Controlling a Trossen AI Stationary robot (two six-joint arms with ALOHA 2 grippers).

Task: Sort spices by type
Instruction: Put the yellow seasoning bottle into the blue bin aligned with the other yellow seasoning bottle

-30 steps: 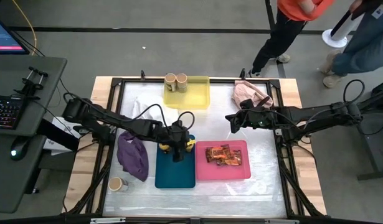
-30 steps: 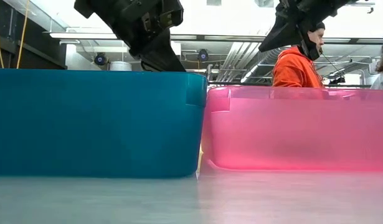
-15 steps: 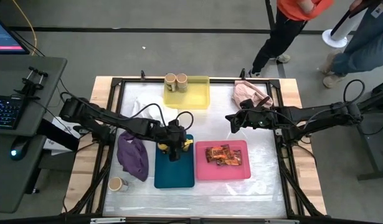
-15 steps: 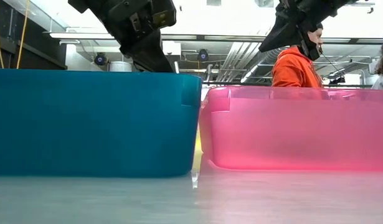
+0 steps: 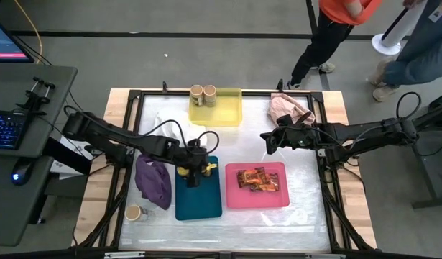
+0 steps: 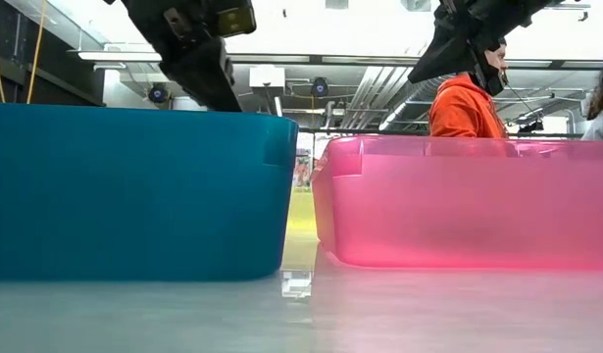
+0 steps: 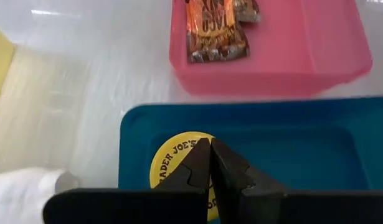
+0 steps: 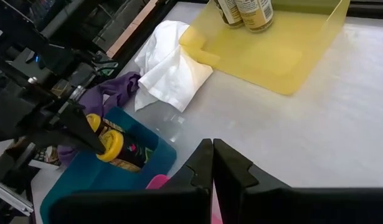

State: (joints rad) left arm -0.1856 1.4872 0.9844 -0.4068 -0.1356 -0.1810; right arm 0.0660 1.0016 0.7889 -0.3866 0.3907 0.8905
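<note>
My left gripper (image 5: 194, 173) is shut and reaches down into the far end of the teal tray (image 5: 199, 201). Two yellow-lidded jars (image 5: 210, 167) (image 5: 183, 171) sit there on either side of it. In the left wrist view its shut fingertips (image 7: 210, 144) lie over one yellow lid (image 7: 175, 165). Two tan-lidded jars (image 5: 203, 93) stand in the yellow tray (image 5: 224, 111). A third (image 5: 134, 213) stands on the table near the near-left corner. Two orange-red packets (image 5: 254, 178) lie in the pink tray (image 5: 256, 198). My right gripper (image 5: 267, 141) is shut and hovers above the table, far of the pink tray. My left gripper meets a yellow-lidded jar at its lid (image 8: 111, 144) with shut fingers. They come slanting down from the table's left. A finger (image 8: 85, 127) reaches the lid's edge in the right wrist view. The jar sits in the teal tray's far end; the exact touch is hidden by the fingers.
A purple cloth (image 5: 153, 180) lies just left of the teal tray. A white cloth (image 5: 170, 126) lies left of the yellow tray, and a pink cloth (image 5: 289, 108) at the far right. A narrow gap (image 6: 301, 235) separates the teal and pink trays. People stand beyond the far edge.
My left gripper has moved toward the table's left edge, still shut. The teal tray and its yellow-lidded jars have slid left with it, so a gap has opened between the teal and pink trays.
</note>
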